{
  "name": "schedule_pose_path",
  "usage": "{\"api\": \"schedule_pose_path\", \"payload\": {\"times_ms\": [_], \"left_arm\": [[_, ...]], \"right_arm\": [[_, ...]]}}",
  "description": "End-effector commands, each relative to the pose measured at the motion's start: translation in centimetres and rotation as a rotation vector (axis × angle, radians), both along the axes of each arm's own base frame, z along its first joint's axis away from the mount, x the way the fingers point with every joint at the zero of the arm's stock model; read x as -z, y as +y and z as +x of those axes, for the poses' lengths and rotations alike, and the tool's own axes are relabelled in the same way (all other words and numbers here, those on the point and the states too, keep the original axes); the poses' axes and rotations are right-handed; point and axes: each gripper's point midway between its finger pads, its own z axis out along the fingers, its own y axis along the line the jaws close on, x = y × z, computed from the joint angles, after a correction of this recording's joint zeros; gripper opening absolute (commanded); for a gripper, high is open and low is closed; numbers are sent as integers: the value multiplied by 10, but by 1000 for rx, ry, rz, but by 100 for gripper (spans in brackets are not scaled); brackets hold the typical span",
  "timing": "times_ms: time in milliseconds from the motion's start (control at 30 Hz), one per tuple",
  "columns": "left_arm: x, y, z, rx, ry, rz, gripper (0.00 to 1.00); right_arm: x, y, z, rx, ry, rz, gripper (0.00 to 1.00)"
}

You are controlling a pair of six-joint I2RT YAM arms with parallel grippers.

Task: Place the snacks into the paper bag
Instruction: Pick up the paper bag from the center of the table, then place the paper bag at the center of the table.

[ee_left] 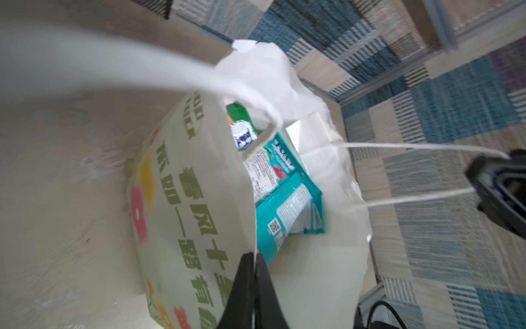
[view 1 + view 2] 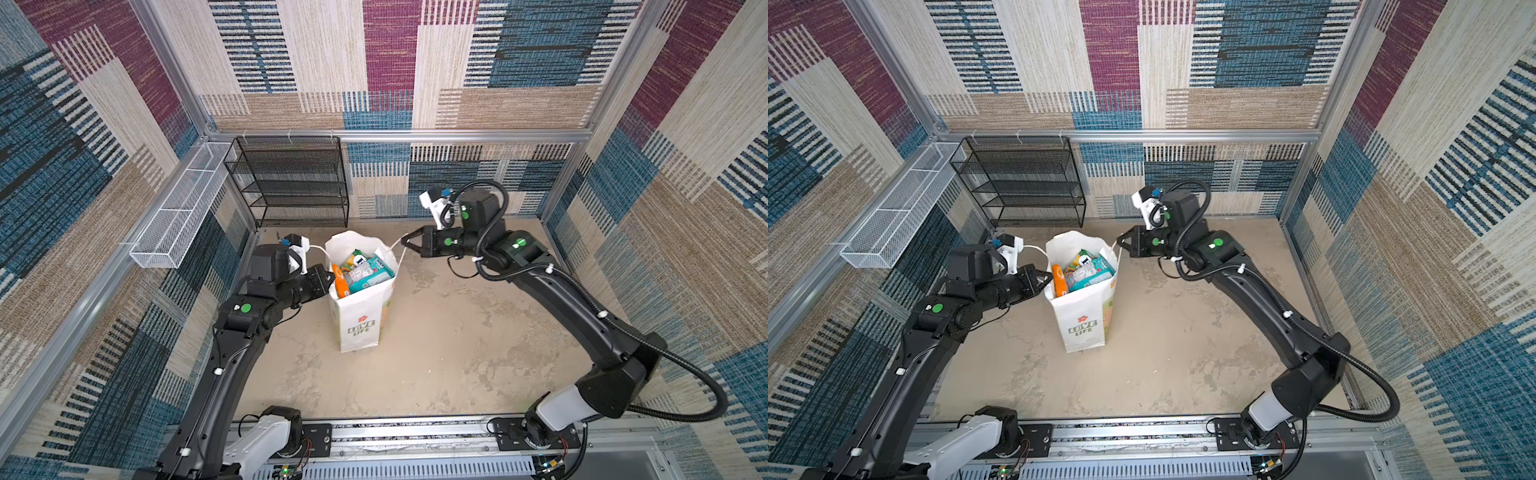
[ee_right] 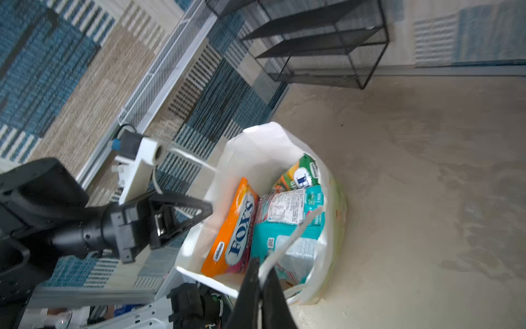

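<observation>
Across the back of the beige surface [image 2: 457,340] stands a black mesh shelf [image 2: 291,183], and a white wire basket [image 2: 178,212] hangs on the left wall. Near the middle the paper bag [image 2: 361,316] stands upright with its mouth open and "LOVE LIFE" facing the front. The left gripper [image 2: 332,276] is pinched closed on the bag's left rim. The right gripper [image 2: 402,240] is clamped on a white cord handle [image 3: 296,234], which is pulled taut away from the bag. The snacks [image 2: 361,270] sit inside: an orange FOX'S packet [image 3: 233,228] on edge against the left wall, a teal packet [image 3: 264,232] beside it, and a green packet [image 3: 304,171] behind.
</observation>
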Motion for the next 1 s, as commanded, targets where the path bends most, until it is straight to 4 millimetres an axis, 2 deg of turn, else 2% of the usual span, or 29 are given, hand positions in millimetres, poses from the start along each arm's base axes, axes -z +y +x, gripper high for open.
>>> {"api": "schedule_pose_path", "payload": {"times_ms": [0, 133, 333, 433, 500, 600, 700, 733, 800, 967], "left_arm": [[-42, -22, 12, 14, -135, -61, 0], [-39, -47, 14, 66, -119, -73, 0], [-3, -62, 21, 70, -52, -67, 0], [9, -68, 21, 85, -28, -59, 1], [9, -68, 18, 96, -26, -53, 10], [8, -63, 10, 97, -26, -28, 42], [11, -49, 0, 68, -23, 24, 67], [12, -44, -4, 57, -21, 40, 72], [14, -34, -12, 34, -12, 69, 80], [10, -22, -26, 16, 18, 103, 82]], "right_arm": [[-39, -7, -8, -25, -120, 98, 0], [-33, -28, -10, 27, -119, 89, 0], [-7, -41, -15, 61, -88, 67, 0], [0, -45, -18, 65, -83, 63, 0], [1, -46, -20, 63, -86, 61, 0], [2, -48, -21, 67, -87, 58, 0], [3, -51, -22, 72, -93, 57, 0], [3, -51, -22, 73, -95, 57, 0], [5, -52, -23, 69, -93, 53, 0], [8, -52, -24, 65, -91, 52, 0]]}}
